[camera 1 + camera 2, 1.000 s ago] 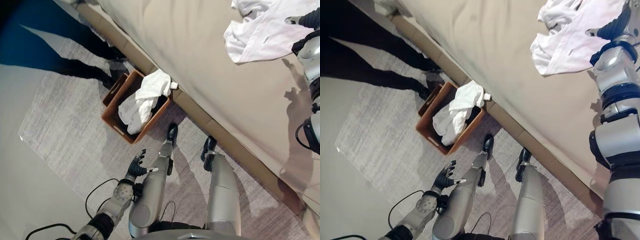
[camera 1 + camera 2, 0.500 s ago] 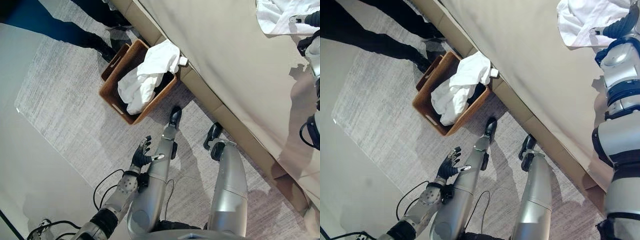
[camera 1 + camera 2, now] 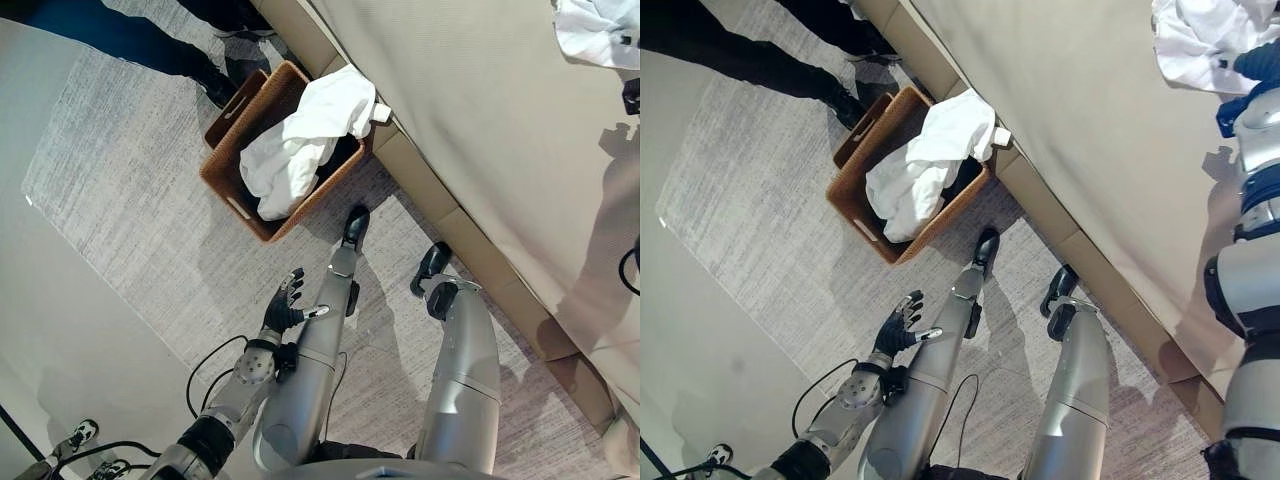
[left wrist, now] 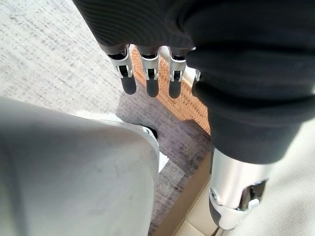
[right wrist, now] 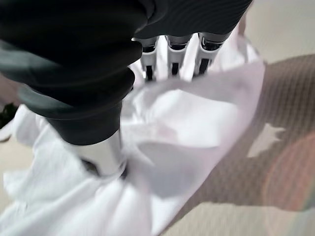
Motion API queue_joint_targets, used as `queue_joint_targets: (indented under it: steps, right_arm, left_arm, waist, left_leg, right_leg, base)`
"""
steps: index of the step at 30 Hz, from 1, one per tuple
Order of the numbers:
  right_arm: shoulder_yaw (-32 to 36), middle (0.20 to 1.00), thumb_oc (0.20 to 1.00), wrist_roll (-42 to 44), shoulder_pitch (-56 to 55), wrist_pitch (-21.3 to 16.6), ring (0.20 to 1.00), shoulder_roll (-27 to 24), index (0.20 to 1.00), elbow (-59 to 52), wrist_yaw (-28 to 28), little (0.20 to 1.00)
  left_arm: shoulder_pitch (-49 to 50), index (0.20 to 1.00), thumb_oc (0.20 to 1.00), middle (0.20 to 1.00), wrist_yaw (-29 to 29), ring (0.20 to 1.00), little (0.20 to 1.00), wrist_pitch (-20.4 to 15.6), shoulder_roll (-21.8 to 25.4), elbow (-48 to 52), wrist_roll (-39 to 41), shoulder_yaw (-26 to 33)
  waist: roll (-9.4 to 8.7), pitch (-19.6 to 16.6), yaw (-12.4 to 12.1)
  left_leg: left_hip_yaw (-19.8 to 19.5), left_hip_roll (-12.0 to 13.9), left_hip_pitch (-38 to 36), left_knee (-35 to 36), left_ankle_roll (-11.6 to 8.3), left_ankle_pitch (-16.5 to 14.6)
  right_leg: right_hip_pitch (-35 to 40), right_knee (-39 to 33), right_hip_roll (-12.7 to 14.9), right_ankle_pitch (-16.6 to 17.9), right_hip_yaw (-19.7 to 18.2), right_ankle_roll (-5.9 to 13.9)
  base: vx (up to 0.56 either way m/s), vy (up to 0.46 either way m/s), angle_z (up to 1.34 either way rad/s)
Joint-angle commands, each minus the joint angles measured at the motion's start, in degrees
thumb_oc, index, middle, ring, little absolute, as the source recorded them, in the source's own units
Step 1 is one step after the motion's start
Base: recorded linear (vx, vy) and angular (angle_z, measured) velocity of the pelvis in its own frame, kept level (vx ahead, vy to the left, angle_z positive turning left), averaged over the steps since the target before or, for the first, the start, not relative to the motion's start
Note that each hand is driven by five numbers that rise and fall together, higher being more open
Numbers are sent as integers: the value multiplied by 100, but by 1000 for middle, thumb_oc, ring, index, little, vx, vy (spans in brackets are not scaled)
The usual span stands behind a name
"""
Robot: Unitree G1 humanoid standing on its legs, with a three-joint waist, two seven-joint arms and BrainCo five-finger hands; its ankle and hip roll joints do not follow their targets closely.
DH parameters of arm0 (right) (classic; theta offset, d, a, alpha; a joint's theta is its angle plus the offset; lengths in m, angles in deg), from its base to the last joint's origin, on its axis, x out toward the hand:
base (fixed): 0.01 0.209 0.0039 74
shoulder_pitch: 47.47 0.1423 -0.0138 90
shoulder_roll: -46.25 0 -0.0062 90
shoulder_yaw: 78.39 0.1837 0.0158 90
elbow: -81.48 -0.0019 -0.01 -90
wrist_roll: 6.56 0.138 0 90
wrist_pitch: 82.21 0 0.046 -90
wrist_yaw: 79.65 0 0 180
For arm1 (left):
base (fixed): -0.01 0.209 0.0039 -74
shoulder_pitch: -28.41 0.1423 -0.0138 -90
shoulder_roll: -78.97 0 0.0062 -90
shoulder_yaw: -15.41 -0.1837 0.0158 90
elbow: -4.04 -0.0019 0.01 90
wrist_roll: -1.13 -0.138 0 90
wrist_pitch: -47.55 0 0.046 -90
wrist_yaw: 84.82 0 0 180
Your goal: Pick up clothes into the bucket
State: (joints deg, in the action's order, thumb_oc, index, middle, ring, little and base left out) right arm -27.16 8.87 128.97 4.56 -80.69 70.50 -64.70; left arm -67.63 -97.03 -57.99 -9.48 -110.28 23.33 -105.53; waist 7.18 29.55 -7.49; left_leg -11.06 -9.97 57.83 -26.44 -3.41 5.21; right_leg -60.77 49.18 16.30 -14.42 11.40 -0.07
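1 white garment (image 3: 1200,40) lies bunched on the beige bed (image 3: 1080,130) at about 1 o'clock in the head views, well apart from the brown woven basket (image 3: 855,195) on the grey rug (image 3: 760,200) at about 11 o'clock, which stands just beside the bed's edge and already holds white clothes (image 3: 925,165) spilling over its rim. The right hand (image 5: 170,54) is down on that garment; in its wrist view the fingers (image 5: 172,59) and thumb sink into the folds, so I cannot tell whether they are closed on the cloth or only pressing it. The left hand (image 3: 283,305) hangs low over the rug near 7 o'clock, fingers relaxed and spread, holding nothing. The cloth looks thin, light and limp, likely to drape and trail rather than keep any shape, and not fragile. A hold on a thick gathered fold near the middle of the heap should serve better than a single edge, which would probably let the rest slide and drag. A person's dark legs (image 3: 740,60) stand near the basket at about 10 o'clock.
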Motion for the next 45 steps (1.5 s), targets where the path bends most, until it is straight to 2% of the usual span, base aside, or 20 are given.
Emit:
queue_joint_targets:
  steps: [1,5,9,13,14,15,16,18,20,22,27,28,30,33,34,35,38,40,41,45]
  right_arm:
    - [-309,200,200,184,-160,-277,200,-230,200,-360,-191,200]
    - [-276,200,200,239,-238,-321,200,-229,200,-494,-152,200]
    - [-173,200,200,387,-442,-495,200,-157,200,-990,-2,200]
    - [196,200,200,687,-1000,-769,200,-182,200,-1970,171,200]
    - [633,200,200,888,-1534,-1008,200,-275,200,-2992,316,200]
    - [692,200,200,871,-1607,-993,200,-280,200,-3042,332,200]
    - [1362,200,200,1188,-2265,-1275,200,-282,200,-3732,443,200]
    - [1894,200,200,1363,-2651,-1499,200,-355,200,-4230,560,200]
    - [2518,200,200,1399,-3004,-1696,200,-381,200,-4743,794,200]
    - [2951,200,200,1464,-3080,-1869,200,-326,200,-4946,1073,200]
    - [3001,200,200,1263,-2984,-1828,200,-338,200,-5427,1133,200]
    - [3002,200,200,1263,-2981,-1827,200,-332,200,-5428,1133,200]
    - [2789,200,200,1398,-3038,-1705,200,-399,200,-5603,797,200]
    - [2687,200,200,1609,-3305,-1584,200,-384,200,-5880,412,200]
    - [2696,200,200,1612,-3309,-1583,200,-384,200,-5883,407,200]
    - [2741,200,200,1687,-3622,-1503,200,-388,200,-6116,183,200]
    - [2711,200,200,1878,-3851,-1390,200,-424,200,-6280,-154,200]
    - [2646,200,200,1905,-4074,-1213,200,-550,200,-6484,-410,200]
    - [2657,200,200,1905,-4087,-1210,200,-553,200,-6489,-412,200]
    - [2115,200,200,1942,-3796,-998,200,-722,200,-6612,-797,200]
  left_arm:
    - [200,1000,1000,1000,25,1000,1000,-53,211,-8,133,-62]
    - [181,1000,1000,1000,16,1000,1000,-74,221,67,127,-50]
    - [112,1000,1000,1000,-35,1000,1000,-115,225,-1,97,32]
    - [98,1000,1000,1000,-69,1000,1000,-144,231,9,47,148]
    - [95,1000,1000,1000,-98,1000,1000,-158,242,0,-27,283]
    - [104,1000,1000,1000,-97,1000,1000,-158,260,1,-30,273]
    - [102,1000,1000,1000,-120,1000,1000,-193,313,-7,-114,387]
    - [102,1000,1000,1000,-95,1000,1000,-226,345,18,-160,489]
    - [50,1000,1000,1000,-73,1000,1000,-249,445,136,-166,601]
    - [-64,1000,1000,1000,-50,1000,1000,-268,579,219,-203,668]
    - [-219,1000,1000,1000,122,1000,1000,-357,1058,1179,-139,1035]
    - [-209,1000,1000,1000,124,1000,1000,-347,1067,1197,-137,1046]
    - [-361,1000,1000,1000,288,1000,1000,-428,1361,1926,136,1353]
    - [-557,1000,1000,1000,397,1000,1000,-431,1465,2352,379,1576]
    - [-558,1000,1000,1000,398,1000,1000,-427,1470,2357,381,1578]
    - [-641,1000,1000,1000,466,1000,1000,-380,1518,2603,455,1685]
    - [-1049,1000,1000,1000,549,1000,1000,-372,1624,2802,543,1632]
    - [-1365,1000,1000,1000,656,1000,1000,-309,1619,2962,597,1511]
    - [-1368,1000,1000,1000,655,1000,1000,-308,1618,2960,598,1504]
    - [-2144,1000,1000,1000,796,1000,1000,-171,1637,2814,686,1019]
  waist:
    - [-130,24,-201]
    - [-135,24,-176]
    - [-231,24,-102]
    - [-324,24,-7]
    - [-416,24,119]
    - [-427,24,104]
    - [-528,24,201]
    - [-588,24,309]
    - [-650,24,372]
    - [-736,24,418]
    - [-876,-77,559]
    - [-881,-69,559]
    - [-988,-511,691]
    - [-1032,-917,812]
    - [-1035,-916,809]
    - [-1021,-1169,881]
    - [-1052,-1428,950]
    - [-1089,-1792,1046]
    - [-1088,-1785,1038]
    - [-1137,-2227,1127]
  left_leg:
    - [132,62,-50,-727,143,-967]
    - [176,49,-84,-731,146,-971]
    - [244,75,-256,-660,150,-957]
    - [280,119,-482,-471,139,-897]
    - [309,163,-669,-313,126,-845]
    - [306,165,-689,-300,126,-839]
    - [358,212,-995,-134,130,-815]
    - [406,242,-1290,-21,134,-822]
    - [496,283,-1556,143,162,-654]
    - [606,342,-2118,342,173,-685]
    - [882,473,-3433,750,201,-805]
    - [885,474,-3445,789,204,-757]
    - [1027,547,-4015,1080,200,-839]
    - [1145,616,-4526,1430,195,-836]
    - [1146,615,-4525,1457,196,-798]
    - [1191,646,-4807,1645,181,-818]
    - [1230,706,-5070,1874,144,-756]
    - [1295,780,-5354,2076,112,-763]
    - [1296,782,-5375,2090,111,-761]
    - [1488,888,-5814,2274,84,-841]
  right_leg:
    - [130,-184,24,81,-509,383]
    - [167,-201,39,99,-538,389]
    - [358,-372,18,209,-564,417]
    - [589,-611,-18,323,-546,452]
    - [809,-832,-72,401,-529,478]
    - [830,-846,-75,407,-524,478]
    - [1152,-1094,-129,507,-507,524]
    - [1467,-1289,-162,558,-502,562]
    - [1743,-1607,-197,845,-482,570]
    - [2305,-1945,-259,945,-511,633]
    - [3572,-2619,-345,1175,-607,774]
    - [3586,-2667,-348,1226,-606,773]
    - [4125,-3046,-450,1262,-693,831]
    - [4579,-3387,-527,1304,-731,863]
    - [4582,-3423,-528,1345,-731,861]
    - [4791,-3541,-589,1309,-742,873]
    - [5046,-3759,-642,1358,-728,883]
    - [5318,-3997,-697,1382,-730,897]
    - [5341,-4016,-700,1388,-728,897]
    - [5747,-4422,-780,1508,-834,933]
  base:
    - [-20,39,-3]
    - [-18,25,-1]
    - [-39,33,-1]
    - [-40,11,-7]
    - [-36,8,-11]
    - [-58,43,-19]
    - [-41,54,-22]
    - [-31,83,-23]
    - [-73,135,-18]
    - [-7,128,-32]
    - [65,95,-49]
    - [136,60,-35]
    - [188,39,-30]
    - [136,0,-36]
    - [135,-17,-29]
    - [133,-31,-20]
    - [101,-42,-22]
    - [125,-51,-13]
    - [160,-65,-11]
    - [103,-42,-17]
